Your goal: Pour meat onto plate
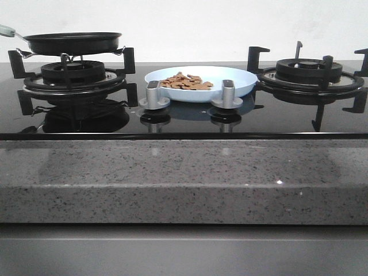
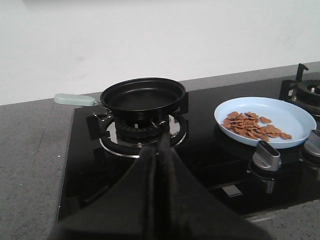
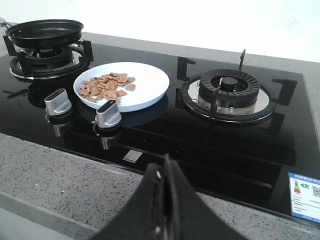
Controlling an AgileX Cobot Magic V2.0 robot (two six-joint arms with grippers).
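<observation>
meat [image 1: 185, 81] sits in a loose heap on the plate [image 1: 241, 80], plate between the two burners, just behind the knobs [image 1: 154, 93]. pan [image 2: 142, 95] looks empty, parked on the left burner [image 2: 142, 131]. we judge the pour done. left pincer [image 2: 161, 150] and right pincer [image 3: 165, 172] are both clenched with nothing in them, both pulled back over the near edge of the stove.

risks we see from here:
- meat lies toward the plate's left side, near the rim; any bump to the plate could spill chunks onto the glass.
- pan handle [image 2: 75, 99] sticks out past the stove; a left arm sweep could clip it.
- knobs stand close to the plate; a low reach could turn one.
</observation>
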